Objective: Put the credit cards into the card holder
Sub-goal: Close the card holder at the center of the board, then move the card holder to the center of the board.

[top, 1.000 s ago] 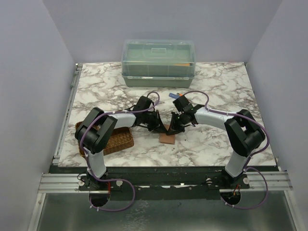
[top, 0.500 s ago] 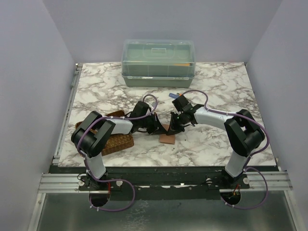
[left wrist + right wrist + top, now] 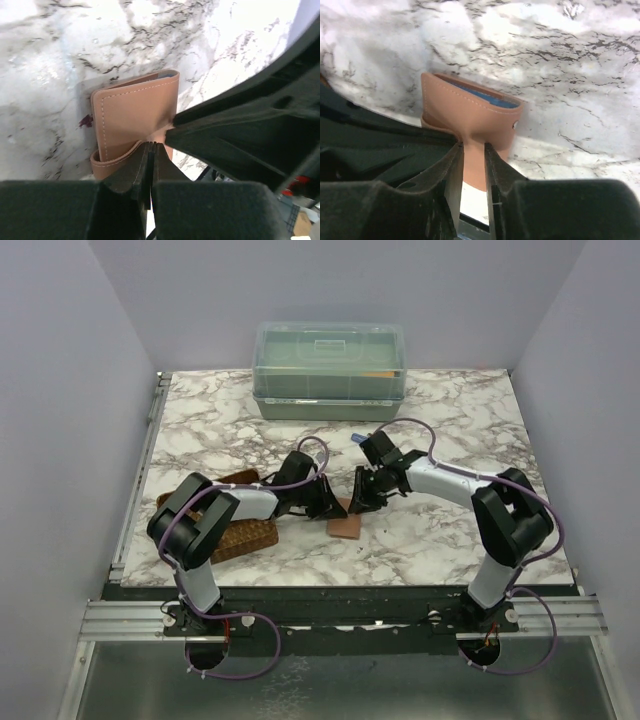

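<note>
Card holder: a tan leather card holder [image 3: 470,117], partly folded open, lies on the marble table [image 3: 440,530] right at the fingertips of the 2 grippers.
Card: the edge of 1 blue card [image 3: 487,98] shows inside the holder's pocket, just beyond the right gripper's fingertips.
Left gripper [image 3: 150,145]: the jaws are pressed fully together at the holder's raised flap, which sits against their tips.
Right gripper [image 3: 473,145]: the jaws stand a narrow gap apart and tan leather fills the gap. Whether they press on it cannot be told.
Both grippers: the tips face each other over the holder and almost touch.
Woven tray [image 3: 250,535]: brown, behind the left gripper beside that arm, well apart from the holder.
Plastic box [image 3: 330,370]: lidded, pale green, at the table's far edge, well beyond both grippers.
</note>
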